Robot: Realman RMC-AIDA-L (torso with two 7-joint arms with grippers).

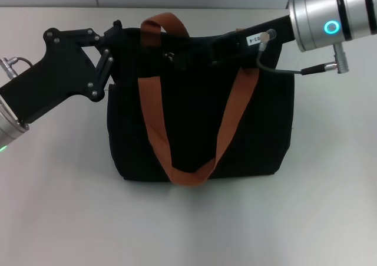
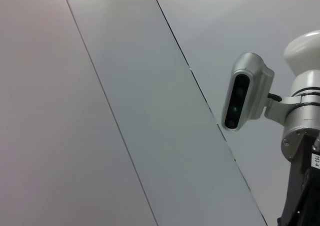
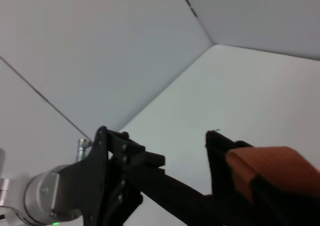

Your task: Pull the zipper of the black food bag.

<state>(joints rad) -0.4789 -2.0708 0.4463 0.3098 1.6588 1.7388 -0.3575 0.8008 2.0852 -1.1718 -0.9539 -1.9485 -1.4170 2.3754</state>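
Observation:
The black food bag (image 1: 200, 124) stands upright at the table's middle, its orange-brown straps (image 1: 154, 124) hanging down the front. My left gripper (image 1: 115, 33) is at the bag's upper left corner, shut on the top edge; the right wrist view shows it (image 3: 112, 151) holding black fabric. My right gripper (image 1: 179, 58) reaches in from the right along the bag's top. Its black fingers come together at the small silver zipper (image 1: 171, 56) left of centre on the zip line. The right wrist view shows the bag's edge (image 3: 220, 151) and a strap (image 3: 270, 171).
The white table (image 1: 188, 225) spreads around the bag. A grey panelled wall (image 2: 125, 95) stands behind it. The left wrist view shows only the wall and the right arm's wrist camera (image 2: 245, 90). A grey cable (image 1: 283, 71) hangs off the right wrist.

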